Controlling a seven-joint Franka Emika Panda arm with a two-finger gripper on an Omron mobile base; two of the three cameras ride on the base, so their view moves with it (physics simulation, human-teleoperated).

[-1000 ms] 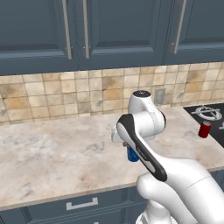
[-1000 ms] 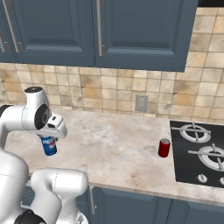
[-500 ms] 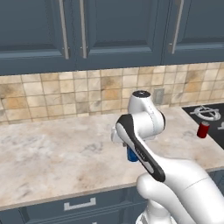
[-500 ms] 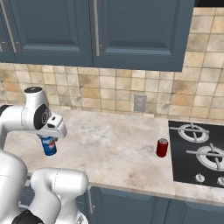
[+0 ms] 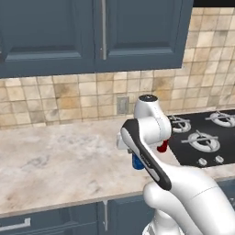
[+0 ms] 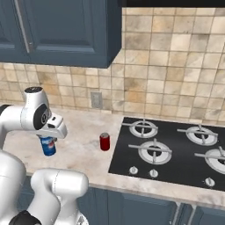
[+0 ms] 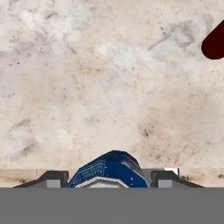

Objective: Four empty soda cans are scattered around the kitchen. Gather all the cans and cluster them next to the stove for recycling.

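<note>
Marble counter [image 6: 83,151]: red can [image 6: 104,141] just beside stove's [image 6: 176,154] left edge; claw [image 7: 109,178] clamped on blue can [image 6: 48,145].

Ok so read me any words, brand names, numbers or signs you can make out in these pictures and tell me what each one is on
None can be read.
Blue can in the gripper: a red, white and blue mark on its side, too small and blurred to read.
Red can: no legible label.
Stove knobs: no markings to make out.

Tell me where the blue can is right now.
The blue can is gripped upright in the gripper over the marble counter, left of the red can by the stove.
</note>
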